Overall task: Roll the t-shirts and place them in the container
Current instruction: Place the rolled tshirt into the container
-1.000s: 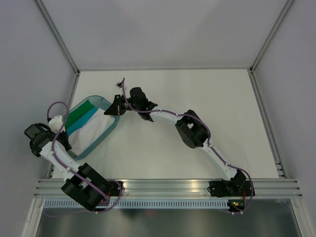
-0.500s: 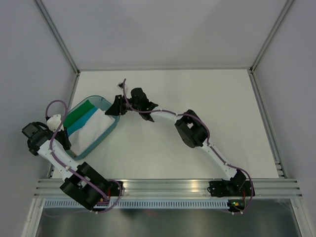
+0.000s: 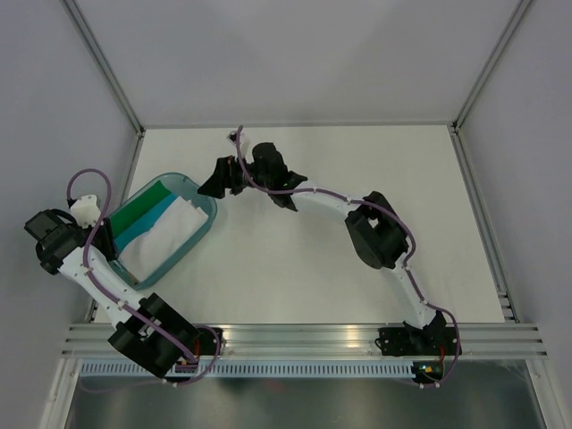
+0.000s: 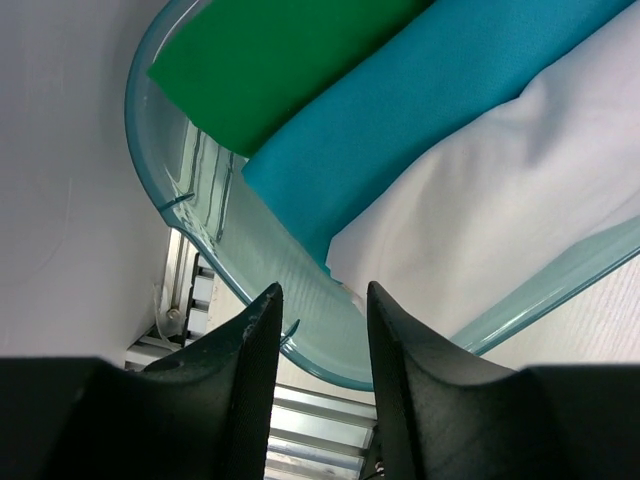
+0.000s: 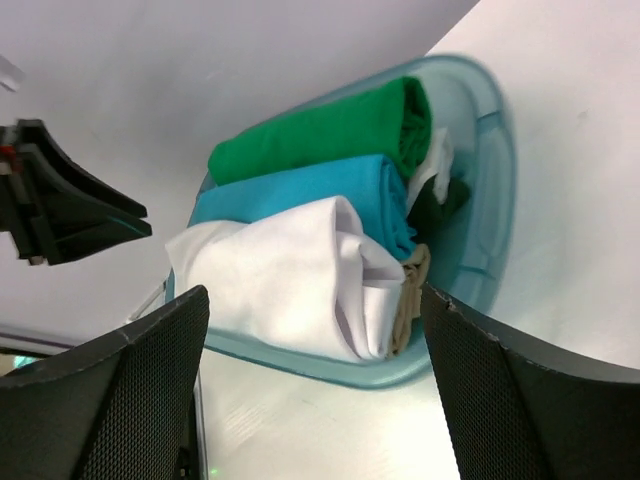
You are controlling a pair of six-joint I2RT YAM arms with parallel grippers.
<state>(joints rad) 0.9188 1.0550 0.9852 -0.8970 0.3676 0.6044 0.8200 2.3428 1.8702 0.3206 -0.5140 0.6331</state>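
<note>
The pale surface [image 3: 357,179] carries only the translucent teal tub [image 3: 189,250] at its left side, and every t-shirt in view lies inside it: the white t-shirt [image 5: 290,270] is the bulkiest bundle and sits nearest the surface's middle, the blue roll [image 5: 300,195] is pressed against it, and the green roll [image 5: 320,130] lies against the outer wall. A tan piece [image 5: 408,290] and something dark [image 5: 435,205] are wedged at the rolls' ends. The right pincer [image 5: 315,298] hangs off the tub's far corner with its jaws spread wide and nothing between them. The left pincer [image 4: 322,292] sits outside the near left rim, its jaws parted only narrowly and also empty. The main risk I see is the tight packing. A grab at the white cloth could drag the blue roll or the tan piece up with it, or loosen a finished roll. The tub looks light, so a finger catching its rim could slide or tip it. That rim also stands between the left pincer and the cloth.
</note>
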